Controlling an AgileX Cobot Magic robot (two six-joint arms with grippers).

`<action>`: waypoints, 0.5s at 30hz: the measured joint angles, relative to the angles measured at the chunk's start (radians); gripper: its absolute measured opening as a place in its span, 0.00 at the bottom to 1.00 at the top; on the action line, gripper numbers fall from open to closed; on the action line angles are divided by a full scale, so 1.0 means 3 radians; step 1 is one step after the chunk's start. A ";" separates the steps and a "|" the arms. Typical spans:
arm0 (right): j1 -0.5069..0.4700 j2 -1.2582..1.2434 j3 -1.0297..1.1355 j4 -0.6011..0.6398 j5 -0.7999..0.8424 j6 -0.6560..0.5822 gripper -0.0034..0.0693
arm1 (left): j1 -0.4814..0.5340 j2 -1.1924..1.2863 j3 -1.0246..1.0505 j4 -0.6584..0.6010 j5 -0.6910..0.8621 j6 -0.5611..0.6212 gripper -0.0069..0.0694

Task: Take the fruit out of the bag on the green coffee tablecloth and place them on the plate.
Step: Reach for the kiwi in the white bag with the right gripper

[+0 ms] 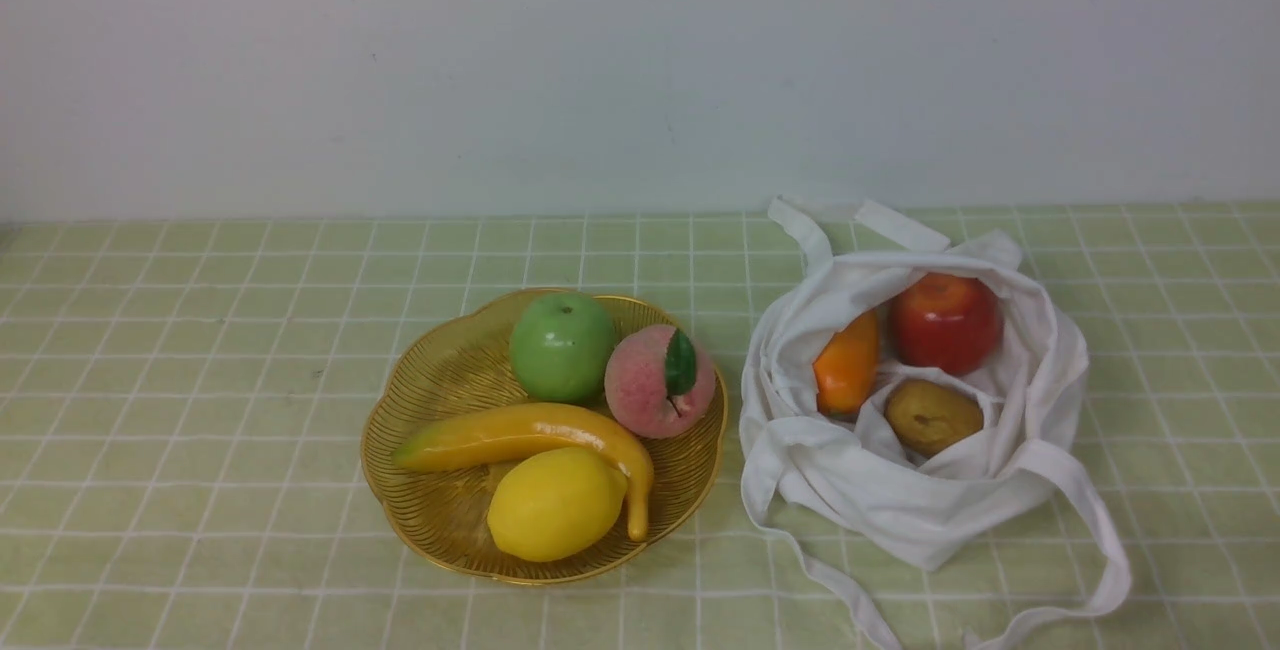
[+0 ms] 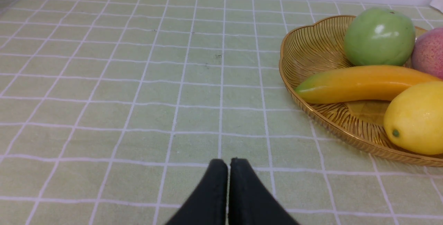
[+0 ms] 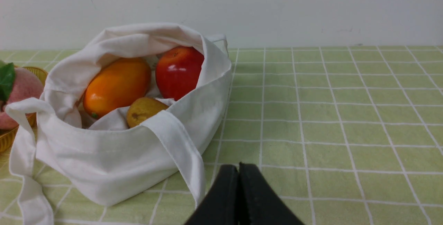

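Note:
The white cloth bag (image 1: pixel 930 505) lies open on the green checked tablecloth (image 1: pixel 200 380), right of the golden-yellow plate (image 1: pixel 420 400). In the bag are a red apple (image 1: pixel 946 322), an orange fruit (image 1: pixel 848 366) and a brown kiwi (image 1: pixel 932 416); they also show in the right wrist view: apple (image 3: pixel 179 71), orange fruit (image 3: pixel 117 85), kiwi (image 3: pixel 143 110), bag (image 3: pixel 114 159). My left gripper (image 2: pixel 228 162) is shut and empty, over bare cloth beside the plate (image 2: pixel 311 55). My right gripper (image 3: pixel 238 167) is shut and empty, near the bag. Neither gripper shows in the front view.
The plate holds a green apple (image 1: pixel 562 346), a pink peach with a leaf (image 1: pixel 660 382), a yellow banana (image 1: pixel 530 435) and a lemon (image 1: pixel 555 504). The bag's long straps (image 1: pixel 1095 550) trail over the cloth at the front right. A pale wall stands behind the table.

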 joint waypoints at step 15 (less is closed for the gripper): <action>0.0000 0.0000 0.0005 0.1081 -0.0027 0.0522 0.03 | 0.0000 0.0000 0.0000 0.0000 0.0000 0.0000 0.08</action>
